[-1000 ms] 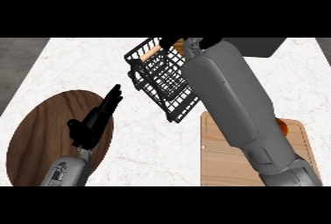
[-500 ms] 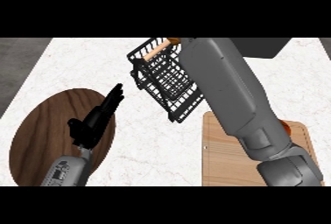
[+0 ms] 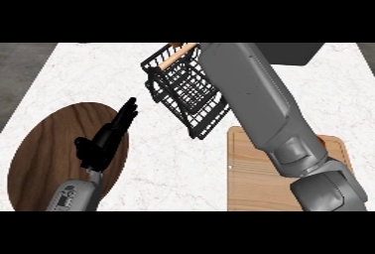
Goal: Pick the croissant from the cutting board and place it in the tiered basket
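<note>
The black wire tiered basket (image 3: 183,94) with a wooden handle (image 3: 178,53) stands tilted at the counter's back middle. My right forearm (image 3: 256,109) stretches from the lower right across the basket's right side to the view's top edge; its hand is out of sight there. A bit of the croissant shows at the view's top edge, above the basket. The light wooden cutting board (image 3: 245,193) lies at the lower right, partly under that arm, with a bit of an orange-red thing visible on it beside the arm. My left hand (image 3: 102,141) rests open, fingers straight and pointing up-right, over the round board's right edge.
A dark round wooden board (image 3: 44,158) lies at the lower left on the white marble counter (image 3: 95,74). A dark grey object (image 3: 300,52) sits at the back right behind my right arm. The counter's left edge runs along the grey floor (image 3: 18,74).
My right arm has reached farther back over the basket, and its black hand, seen a second ago at the top, has passed out of view. The left hand has stayed still.
</note>
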You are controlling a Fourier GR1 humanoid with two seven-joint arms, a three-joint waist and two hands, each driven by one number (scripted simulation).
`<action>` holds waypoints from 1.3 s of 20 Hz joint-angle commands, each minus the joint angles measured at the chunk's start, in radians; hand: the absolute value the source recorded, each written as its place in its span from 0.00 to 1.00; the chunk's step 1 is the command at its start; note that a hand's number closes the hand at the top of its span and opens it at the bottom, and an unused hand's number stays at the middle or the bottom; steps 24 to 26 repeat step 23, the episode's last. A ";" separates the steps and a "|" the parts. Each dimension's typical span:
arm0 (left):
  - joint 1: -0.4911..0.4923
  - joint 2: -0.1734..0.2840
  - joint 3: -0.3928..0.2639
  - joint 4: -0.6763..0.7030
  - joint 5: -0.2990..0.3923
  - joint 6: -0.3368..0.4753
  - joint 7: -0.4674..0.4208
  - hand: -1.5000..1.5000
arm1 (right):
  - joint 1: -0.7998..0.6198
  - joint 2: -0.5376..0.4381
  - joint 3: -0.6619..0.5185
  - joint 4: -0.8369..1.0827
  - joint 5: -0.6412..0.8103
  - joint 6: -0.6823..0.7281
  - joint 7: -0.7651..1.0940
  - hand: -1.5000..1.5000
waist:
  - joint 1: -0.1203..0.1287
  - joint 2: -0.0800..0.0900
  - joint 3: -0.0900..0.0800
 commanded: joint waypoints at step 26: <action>0.160 0.039 0.098 -0.013 0.018 0.055 -0.038 0.50 | 0.377 -0.170 0.043 -0.457 0.381 -0.254 0.125 0.00 | -0.239 -0.078 0.004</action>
